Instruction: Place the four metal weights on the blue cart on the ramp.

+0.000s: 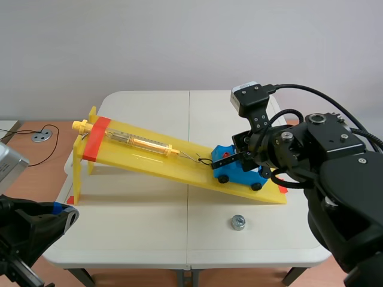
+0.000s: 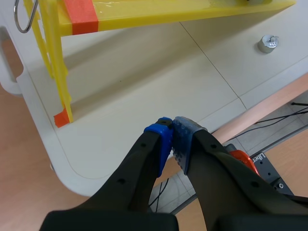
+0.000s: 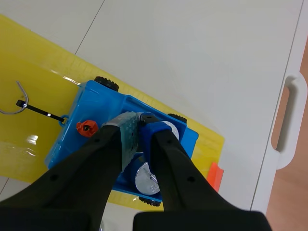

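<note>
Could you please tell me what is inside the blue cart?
One metal weight shows in the blue cart under the right gripper, and seemingly another beside its tip. The gripper covers the cart's middle, so any others are hidden.

White tabletop [image 1: 149,230], seam down its middle. The yellow ramp [image 1: 173,167] stands across it; one weight [image 1: 238,222] sits alone near the front edge.

The left arm sits low and retracted; the left gripper [image 2: 172,127] is closed, pads pressed together. The right arm extends inward, wrist pitched down; the right gripper [image 3: 139,120] is closed likewise.
</note>
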